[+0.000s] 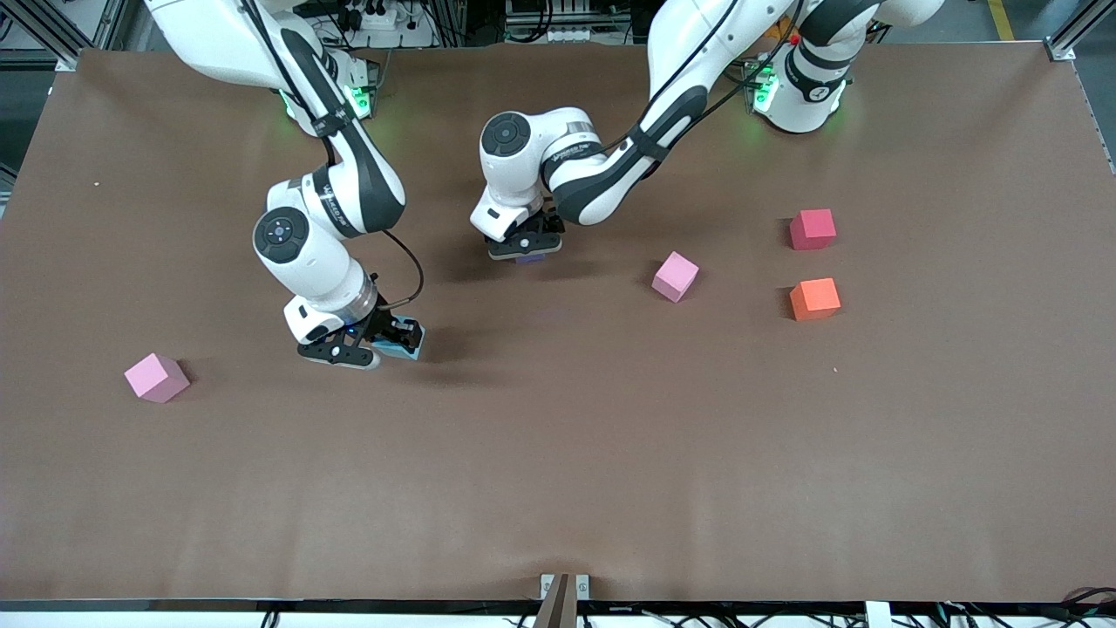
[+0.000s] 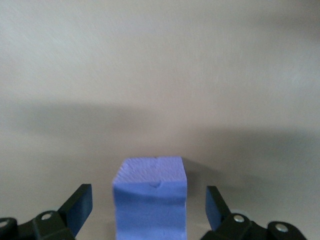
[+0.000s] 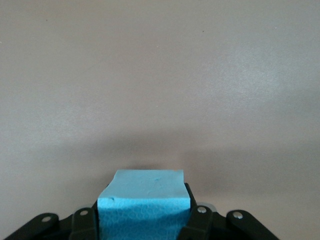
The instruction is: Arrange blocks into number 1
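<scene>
Blocks feel soft: purple block [image 2: 150, 192] dents between my open left gripper [image 2: 149, 210]; right gripper [image 3: 145, 220] squeezes light blue block [image 3: 145, 205] (flat sides best).

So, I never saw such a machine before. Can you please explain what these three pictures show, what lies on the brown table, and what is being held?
These are two white robot arms, each ending in a two-finger pincer. The big picture looks down from across the brown table. The two small pictures come from cameras on the arms' wrists.

The left pincer is open, its fingers apart on either side of a purple block that it does not grip. The right pincer is shut on a light blue block.

Loose foam blocks lie on the table: two pale pink blocks, one toward each arm's end, plus a deep pink block and an orange block toward the left arm's end.
</scene>
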`<state>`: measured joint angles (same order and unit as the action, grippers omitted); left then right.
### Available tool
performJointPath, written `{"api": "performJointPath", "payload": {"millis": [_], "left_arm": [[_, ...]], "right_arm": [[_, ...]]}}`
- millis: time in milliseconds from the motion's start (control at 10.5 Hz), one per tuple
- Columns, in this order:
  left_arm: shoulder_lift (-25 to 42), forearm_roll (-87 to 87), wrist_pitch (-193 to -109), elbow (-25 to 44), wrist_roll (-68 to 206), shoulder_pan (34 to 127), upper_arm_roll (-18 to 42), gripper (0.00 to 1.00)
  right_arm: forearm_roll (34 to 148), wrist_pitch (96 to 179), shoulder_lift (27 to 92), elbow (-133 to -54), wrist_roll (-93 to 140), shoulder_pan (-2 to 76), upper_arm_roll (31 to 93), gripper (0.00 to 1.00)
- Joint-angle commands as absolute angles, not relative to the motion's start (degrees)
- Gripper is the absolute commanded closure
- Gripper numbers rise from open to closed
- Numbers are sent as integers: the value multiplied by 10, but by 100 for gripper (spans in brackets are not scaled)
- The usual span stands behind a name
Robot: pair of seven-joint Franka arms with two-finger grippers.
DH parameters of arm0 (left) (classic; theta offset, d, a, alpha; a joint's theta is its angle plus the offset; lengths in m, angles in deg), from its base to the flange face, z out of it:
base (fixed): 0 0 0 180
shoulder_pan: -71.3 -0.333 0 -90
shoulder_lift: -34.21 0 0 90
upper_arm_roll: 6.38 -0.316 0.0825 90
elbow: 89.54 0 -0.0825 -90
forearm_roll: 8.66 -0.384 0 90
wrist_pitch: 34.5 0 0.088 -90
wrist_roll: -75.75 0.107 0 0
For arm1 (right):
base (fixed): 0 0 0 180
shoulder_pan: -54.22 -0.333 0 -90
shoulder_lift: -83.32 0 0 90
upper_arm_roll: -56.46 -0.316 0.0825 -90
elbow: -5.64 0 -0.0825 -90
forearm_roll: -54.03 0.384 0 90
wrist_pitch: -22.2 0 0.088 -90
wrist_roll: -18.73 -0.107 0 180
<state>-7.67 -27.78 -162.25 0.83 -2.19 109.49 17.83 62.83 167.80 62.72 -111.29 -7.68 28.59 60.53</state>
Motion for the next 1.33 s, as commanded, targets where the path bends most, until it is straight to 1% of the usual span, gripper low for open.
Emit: {"api": "performJointPath", "payload": {"millis": [0, 286, 381, 476, 571, 667, 762, 857, 952, 1238], "left_arm": [[-12, -286, -1566, 40, -30, 1054, 177, 0], [79, -286, -1568, 168, -30, 978, 186, 0], [114, -284, -1574, 218, -30, 936, 204, 0], [153, -272, -1589, 271, -30, 873, 241, 0], [194, -259, -1603, 322, -29, 792, 296, 0], [214, -241, -1608, 343, -29, 712, 351, 0], [215, -221, -1609, 344, -34, 646, 396, 0], [216, -218, -1609, 348, -44, 609, 412, 0], [217, -218, -1614, 355, -55, 589, 413, 0], [209, -218, -1690, 396, -131, 582, 413, 0]], "right_arm": [[630, 1681, 644, -1128, -116, 264, 613, 44], [632, 1683, 628, -1112, -172, 196, 613, 44], [631, 1683, 612, -1099, -176, 165, 613, 44], [632, 1683, 598, -1086, -176, 136, 615, 43], [632, 1683, 586, -1081, -177, 107, 621, 43], [632, 1683, 577, -1080, -177, 81, 623, 43], [632, 1683, 568, -1080, -177, 58, 623, 43], [632, 1683, 562, -1081, -184, 43, 623, 43], [632, 1684, 556, -1080, -184, 27, 623, 43], [632, 1697, 541, -1080, -187, 11, 623, 43]]}}
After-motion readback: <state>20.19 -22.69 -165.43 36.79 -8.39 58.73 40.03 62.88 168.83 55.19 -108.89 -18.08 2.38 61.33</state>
